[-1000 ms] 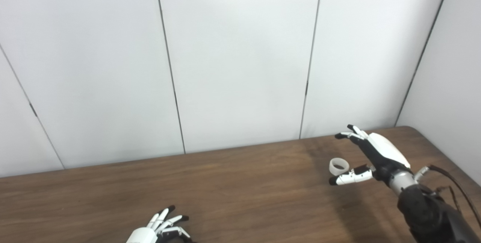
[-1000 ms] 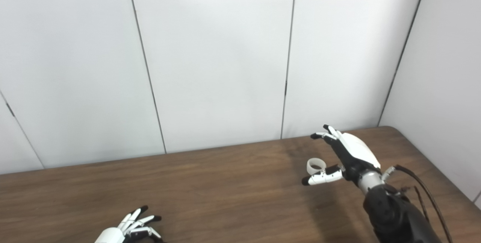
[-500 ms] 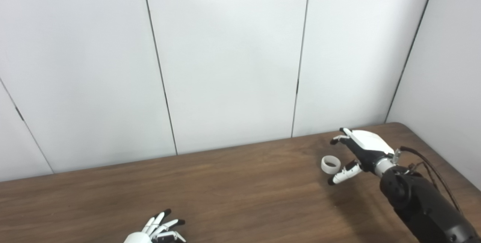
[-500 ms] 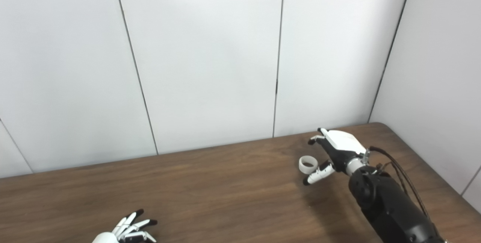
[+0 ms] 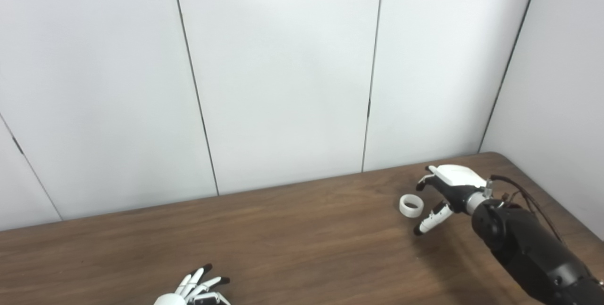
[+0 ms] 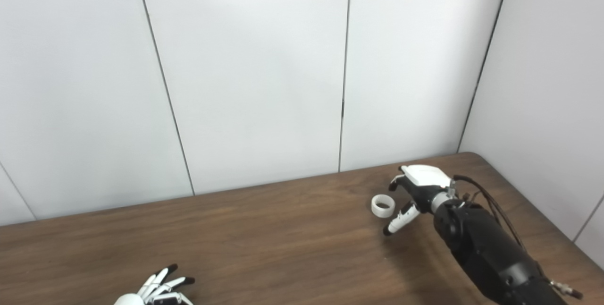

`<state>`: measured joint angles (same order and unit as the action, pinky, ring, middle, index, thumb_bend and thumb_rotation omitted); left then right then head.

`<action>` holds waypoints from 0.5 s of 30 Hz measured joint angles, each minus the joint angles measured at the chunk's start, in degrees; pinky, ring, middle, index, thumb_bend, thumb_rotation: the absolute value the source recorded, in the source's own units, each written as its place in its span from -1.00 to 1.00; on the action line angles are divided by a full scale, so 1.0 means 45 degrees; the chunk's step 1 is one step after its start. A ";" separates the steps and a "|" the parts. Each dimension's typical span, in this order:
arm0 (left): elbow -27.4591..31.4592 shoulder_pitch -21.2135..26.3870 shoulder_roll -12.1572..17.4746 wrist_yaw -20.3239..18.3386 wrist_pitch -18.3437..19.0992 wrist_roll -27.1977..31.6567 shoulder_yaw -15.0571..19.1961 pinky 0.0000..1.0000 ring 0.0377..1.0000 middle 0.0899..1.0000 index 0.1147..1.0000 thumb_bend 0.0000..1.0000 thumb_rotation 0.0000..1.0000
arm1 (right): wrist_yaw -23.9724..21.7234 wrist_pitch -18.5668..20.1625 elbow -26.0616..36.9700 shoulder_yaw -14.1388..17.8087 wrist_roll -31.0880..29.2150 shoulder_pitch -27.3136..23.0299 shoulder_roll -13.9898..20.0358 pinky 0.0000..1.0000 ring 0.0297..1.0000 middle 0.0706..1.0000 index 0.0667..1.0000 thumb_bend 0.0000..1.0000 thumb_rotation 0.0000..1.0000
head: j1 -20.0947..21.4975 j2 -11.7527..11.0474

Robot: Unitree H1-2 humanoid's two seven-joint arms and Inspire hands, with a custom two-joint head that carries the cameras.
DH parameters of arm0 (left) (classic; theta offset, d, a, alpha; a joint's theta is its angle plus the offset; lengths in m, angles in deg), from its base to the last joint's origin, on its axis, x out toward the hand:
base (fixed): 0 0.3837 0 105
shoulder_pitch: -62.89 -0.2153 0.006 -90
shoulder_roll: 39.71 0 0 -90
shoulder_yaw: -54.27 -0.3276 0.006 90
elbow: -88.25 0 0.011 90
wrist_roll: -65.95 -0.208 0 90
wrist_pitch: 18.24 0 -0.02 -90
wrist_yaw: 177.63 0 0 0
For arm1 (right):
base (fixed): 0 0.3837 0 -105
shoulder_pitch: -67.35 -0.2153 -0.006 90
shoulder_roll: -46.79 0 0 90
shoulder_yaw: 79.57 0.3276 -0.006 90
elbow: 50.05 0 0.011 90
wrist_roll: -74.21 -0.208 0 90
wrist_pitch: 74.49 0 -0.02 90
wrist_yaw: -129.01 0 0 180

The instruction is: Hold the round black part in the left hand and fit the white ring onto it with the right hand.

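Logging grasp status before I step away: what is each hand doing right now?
Left hand: open, fingers spread, holding nothing; no loose black part in view.
Right hand: open, curled beside the white ring, which sits on the table, not gripped.

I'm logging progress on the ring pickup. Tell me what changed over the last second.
The right hand has dropped lower toward the table and turned palm-down beside the white ring, with its fingers and thumb open around it but not yet closed. The camera also shifted. The ring lies where it was on the table, and the left hand is still open and empty at the near edge. No loose black part is in view.
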<state>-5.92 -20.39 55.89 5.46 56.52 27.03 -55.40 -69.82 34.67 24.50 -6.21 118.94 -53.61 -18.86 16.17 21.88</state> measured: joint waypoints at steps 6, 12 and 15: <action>0.0118 -0.0076 0.0000 -0.0104 0.0004 -0.0001 0.0066 1.00 1.00 0.71 -0.18 0.03 -0.92 | -0.0750 0.0047 -0.0033 -0.0076 -0.0056 -0.0127 0.0002 1.00 1.00 1.00 0.54 0.79 -0.17 | -0.0039 0.0078; 0.0180 -0.0169 -0.0019 -0.0193 0.0004 -0.0007 0.0145 1.00 1.00 0.71 -0.18 0.03 -0.92 | -0.1464 0.0093 -0.0100 -0.0036 -0.0385 -0.0341 0.0019 1.00 1.00 1.00 0.55 0.78 -0.21 | -0.0117 0.0137; 0.0234 -0.0217 -0.0047 -0.0237 0.0004 -0.0020 0.0172 1.00 1.00 0.70 -0.18 0.03 -0.92 | -0.1515 0.0105 -0.0100 -0.0040 -0.0418 -0.0358 0.0015 1.00 1.00 1.00 0.57 0.79 -0.24 | -0.0156 0.0156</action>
<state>-4.87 -21.37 55.68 4.39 56.53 26.94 -54.62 -76.64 35.14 24.05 -6.39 117.06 -55.22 -18.79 15.47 22.59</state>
